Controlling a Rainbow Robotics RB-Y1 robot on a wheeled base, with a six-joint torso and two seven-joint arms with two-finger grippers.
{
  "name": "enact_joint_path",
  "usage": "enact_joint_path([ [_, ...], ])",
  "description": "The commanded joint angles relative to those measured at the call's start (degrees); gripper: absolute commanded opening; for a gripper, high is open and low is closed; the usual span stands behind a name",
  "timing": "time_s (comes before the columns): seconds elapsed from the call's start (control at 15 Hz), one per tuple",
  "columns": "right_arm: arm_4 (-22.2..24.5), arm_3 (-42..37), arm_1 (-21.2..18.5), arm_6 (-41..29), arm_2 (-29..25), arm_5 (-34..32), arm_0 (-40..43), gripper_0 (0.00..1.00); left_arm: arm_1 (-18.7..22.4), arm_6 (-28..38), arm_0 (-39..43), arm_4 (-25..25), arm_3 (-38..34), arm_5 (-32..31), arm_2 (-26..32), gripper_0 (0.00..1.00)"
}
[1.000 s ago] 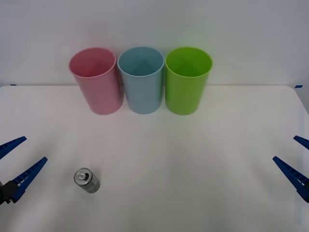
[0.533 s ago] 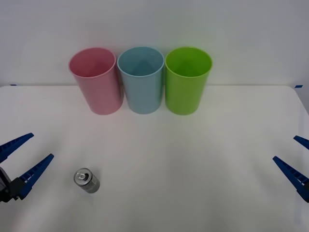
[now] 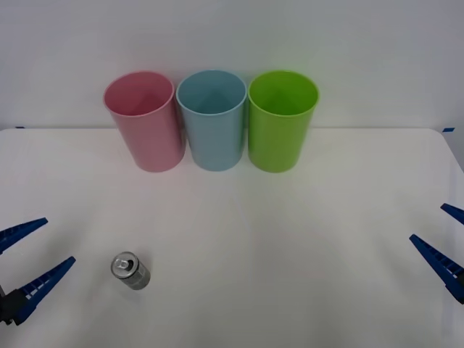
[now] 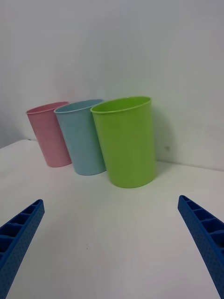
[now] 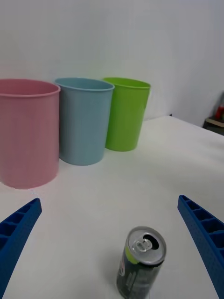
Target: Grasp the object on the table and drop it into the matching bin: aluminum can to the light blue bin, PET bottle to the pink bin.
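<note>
The aluminum can [image 3: 130, 270] stands upright on the white table [image 3: 290, 239], near the front left, with a silver top and dark body. My left gripper [image 3: 59, 241] is open just left of it, apart from it. In the left wrist view the can [image 5: 141, 268] sits between and a little ahead of the left gripper's [image 5: 108, 201] spread blue fingers. The pink bin [image 3: 143, 119] and the light blue bin [image 3: 212, 119] stand side by side at the table's back. My right gripper [image 3: 428, 222] waits open at the far right.
A lime green bin [image 3: 281, 119] stands right of the light blue bin, touching it. The right wrist view shows the green bin [image 4: 126, 142], the light blue bin [image 4: 81, 138] and the pink bin [image 4: 49, 135] in a row against the white wall.
My left gripper edged toward the can, then dropped lower and back toward the table's near edge, still open. The can and the right arm have not moved.
</note>
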Motion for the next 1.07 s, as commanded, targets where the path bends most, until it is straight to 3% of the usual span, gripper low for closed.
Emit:
enact_joint_path([
  [0.07,0.0,0.0,0.0,0.0,0.0,0.0,0.0,1.0,1.3,-2.0,2.0,0.0,0.7,-0.9,0.1,1.0],
  [0.33,0.0,0.0,0.0,0.0,0.0,0.0,0.0,1.0,3.5,-9.5,1.6,0.0,6.3,-3.3,-1.9,1.0],
  [0.53,0.0,0.0,0.0,0.0,0.0,0.0,0.0,1.0,7.8,-15.2,0.4,-0.4,11.4,-4.2,-4.5,1.0],
  [0.8,0.0,0.0,0.0,0.0,0.0,0.0,0.0,1.0,8.2,-17.5,-0.7,-4.4,13.2,-4.1,-5.1,1.0],
  [1.07,0.0,0.0,0.0,0.0,0.0,0.0,0.0,1.0,8.1,-18.5,-0.6,-4.8,13.2,-3.5,-7.0,1.0],
])
